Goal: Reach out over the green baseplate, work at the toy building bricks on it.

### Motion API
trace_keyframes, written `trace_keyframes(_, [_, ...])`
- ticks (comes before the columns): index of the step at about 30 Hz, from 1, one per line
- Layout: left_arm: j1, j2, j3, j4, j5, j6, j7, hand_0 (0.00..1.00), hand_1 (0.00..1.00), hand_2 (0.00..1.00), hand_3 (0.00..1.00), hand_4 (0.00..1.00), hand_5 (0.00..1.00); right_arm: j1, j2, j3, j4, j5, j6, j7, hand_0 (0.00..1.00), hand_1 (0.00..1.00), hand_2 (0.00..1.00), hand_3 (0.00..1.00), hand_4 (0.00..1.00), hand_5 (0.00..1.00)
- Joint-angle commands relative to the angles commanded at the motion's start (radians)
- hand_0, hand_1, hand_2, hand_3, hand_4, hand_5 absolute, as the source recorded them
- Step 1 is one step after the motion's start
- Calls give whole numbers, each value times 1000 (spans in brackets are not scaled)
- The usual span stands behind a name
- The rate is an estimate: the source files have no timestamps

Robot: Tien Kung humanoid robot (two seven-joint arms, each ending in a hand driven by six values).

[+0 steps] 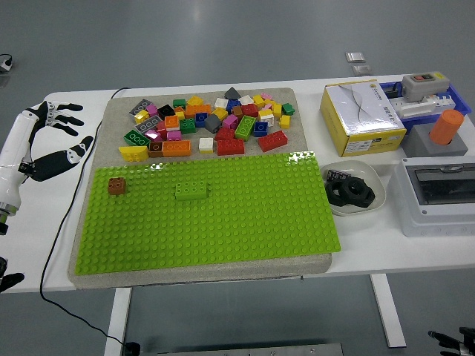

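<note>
Head view: the green baseplate [223, 215] lies on a grey mat on the white surface [371, 252]. A small brown brick [116, 185] sits on the baseplate near its far left corner, and a green brick [192, 191] is pressed on to the right of it, well apart. Just beyond the baseplate's far edge is a pile of loose bricks [211, 122] in many colours. The left hand [50, 141] hangs off to the left of the baseplate, clear of the mat, fingers [68, 108] spread wide and holding nothing. To the baseplate's right stand a white bowl [375, 200] of black parts and a yellow box [362, 117].
</note>
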Motion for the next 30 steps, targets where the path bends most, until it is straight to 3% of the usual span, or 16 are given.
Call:
trace_keyframes(3, [2,1,-7,-2,3,-4,3,699,443,486,602,722,93,-6,2,6,3,-7,2,-8,306,267,251,282,881,476])
trace_keyframes(4, [2,0,-9,-3,4,-5,4,727,560,524,600,723,103,-9,3,10,5,-11,5,-15,409,344,331,372,871,642])
trace_keyframes(9, [1,-4,-14,-3,9,-15,10,727,560,524,600,723,103,-25,7,63,26,-90,50,-103,409,344,331,372,871,642])
trace_keyframes(10, [0,-4,-15,-2,10,-17,11,734,611,562,598,722,115,-30,9,77,34,-109,65,-123,672,724,793,820,897,801])
trace_keyframes(12, [-6,-5,-13,-1,13,-21,16,734,611,562,598,722,115,-47,14,104,50,-147,103,-170,672,724,793,820,897,801])
trace_keyframes(15, [-13,-9,-10,1,17,-28,24,734,611,562,598,722,115,-79,21,112,68,-100,137,-226,672,724,793,820,897,801])
trace_keyframes(16, [-16,-11,-8,2,19,-30,27,738,624,571,598,721,116,-91,21,111,72,-74,146,-245,713,743,863,905,974,998])
trace_keyframes(18, [-20,-15,-3,4,21,-33,30,738,624,571,598,721,116,-109,21,107,79,-23,157,-262,713,743,863,905,974,998])
trace_keyframes(22, [-32,-20,12,7,22,-37,34,738,624,571,598,721,116,-130,21,102,83,62,149,-253,713,743,863,905,974,998])
trace_keyframes(23, [-38,-22,20,9,22,-39,36,741,629,573,599,727,128,-134,21,100,82,86,142,-241,686,688,780,945,998,998])
trace_keyframes(30, [-53,-38,48,18,22,-48,44,743,630,575,594,728,133,-137,24,106,62,108,106,-182,675,685,776,933,998,998])
